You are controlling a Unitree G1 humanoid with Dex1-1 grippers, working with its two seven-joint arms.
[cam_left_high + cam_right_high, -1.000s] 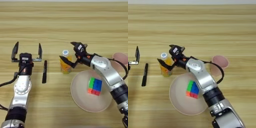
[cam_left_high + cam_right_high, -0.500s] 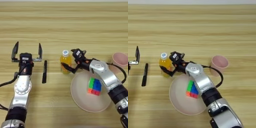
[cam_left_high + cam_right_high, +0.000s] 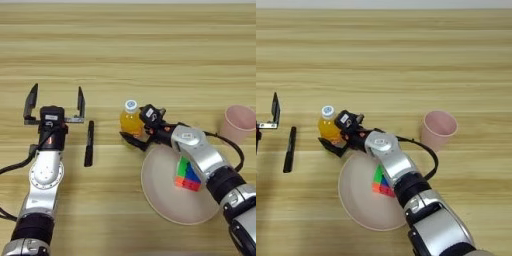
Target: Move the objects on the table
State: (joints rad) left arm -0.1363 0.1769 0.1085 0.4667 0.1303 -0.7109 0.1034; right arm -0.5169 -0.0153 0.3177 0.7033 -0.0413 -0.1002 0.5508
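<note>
My right pincer sits at the middle of the worktop, its two black fingers still open around the lower body of the orange juice bottle. The bottle stands roughly upright with its white cap on top, just off the far-left rim of the pink plate. A multicoloured puzzle cube lies on the plate, under my right forearm. A pink cup stands upright to the right, well apart from the bottle. My left pincer is over at the left, fingers spread wide and holding nothing. The black marker pen lies flat on the worktop just right of it, pointing near-to-far, apart from the bottle.
</note>
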